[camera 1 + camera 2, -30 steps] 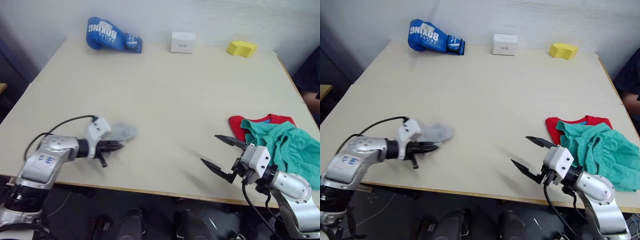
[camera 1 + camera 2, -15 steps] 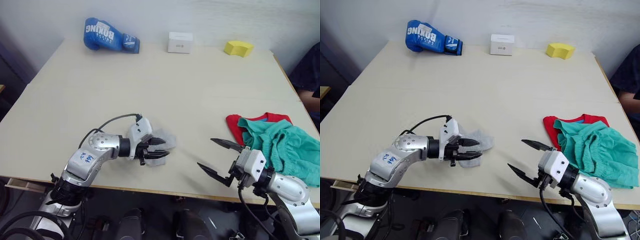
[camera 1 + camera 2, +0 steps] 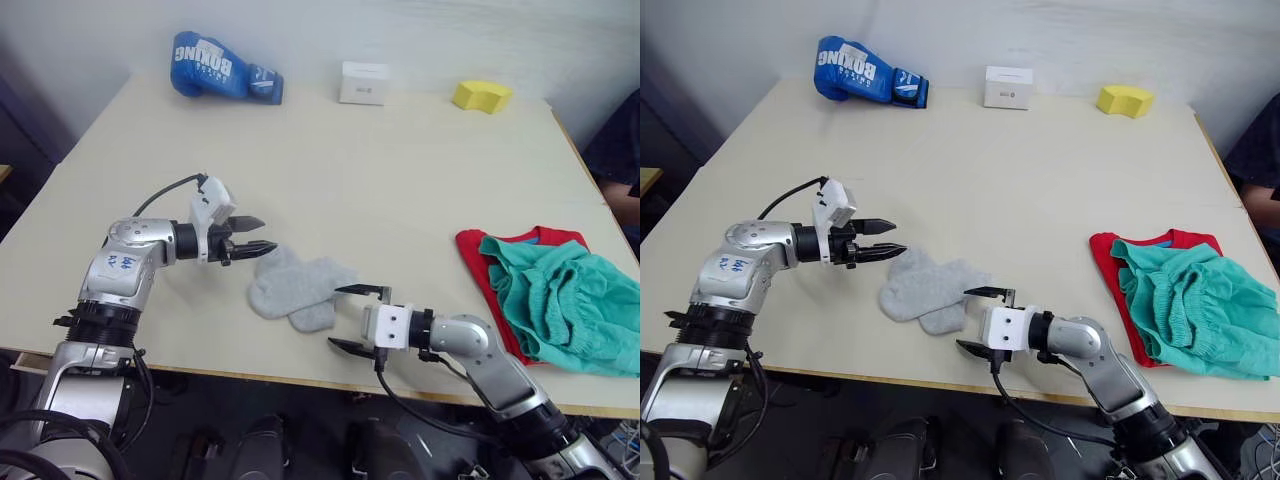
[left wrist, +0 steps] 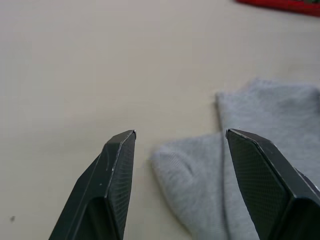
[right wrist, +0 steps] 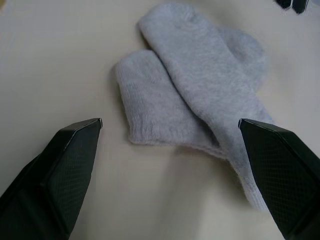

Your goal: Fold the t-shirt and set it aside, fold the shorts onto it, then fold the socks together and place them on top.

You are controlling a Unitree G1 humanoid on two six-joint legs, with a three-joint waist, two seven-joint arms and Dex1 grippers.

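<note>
Both open-jawed, the left gripper (image 3: pixel 255 234) and right gripper (image 3: pixel 349 317) are flanking the socks (image 3: pixel 298 286) near the desk's (image 3: pixel 380 180) front edge, apparently for pairing.

Looks like a lab or test room set up for robot trials, not a home. Plain beige table (image 3: pixel 400 180) pushed against a bare white wall (image 3: pixel 450 40). Unrelated props lined up along the far edge: blue boxing glove (image 3: pixel 222 68), small white box (image 3: pixel 364 83), yellow sponge-like block (image 3: pixel 483 96). Loose cables visible below the table's near edge. A person (image 3: pixel 618 140) sits at the right side, partly in view.
</note>
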